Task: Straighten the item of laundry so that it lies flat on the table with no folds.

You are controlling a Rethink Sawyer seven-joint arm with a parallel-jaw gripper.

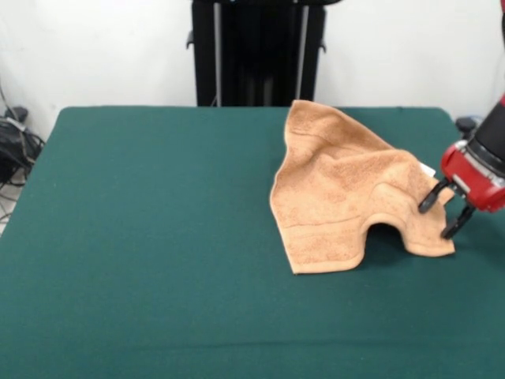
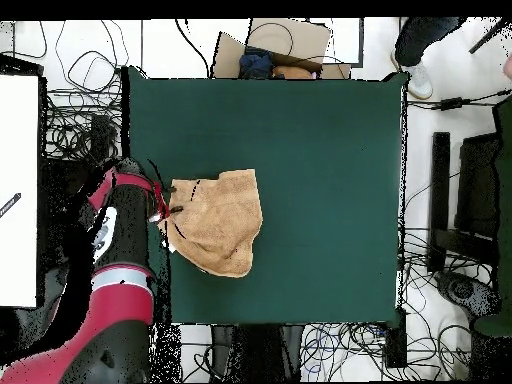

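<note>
One towel (image 1: 347, 193) corner in reach
Gripper (image 1: 446, 215) jaws spread beside the hem; close on the edge, then pull outward, low.

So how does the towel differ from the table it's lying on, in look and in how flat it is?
The towel is light orange-tan and looped terry; the table is dark green and smooth like felt. The towel is rumpled, with folds and a raised arch along its front edge, while the table is flat. The towel covers only a small patch near one side, by the hand; the table is far larger. Both are roughly four-sided.
</note>
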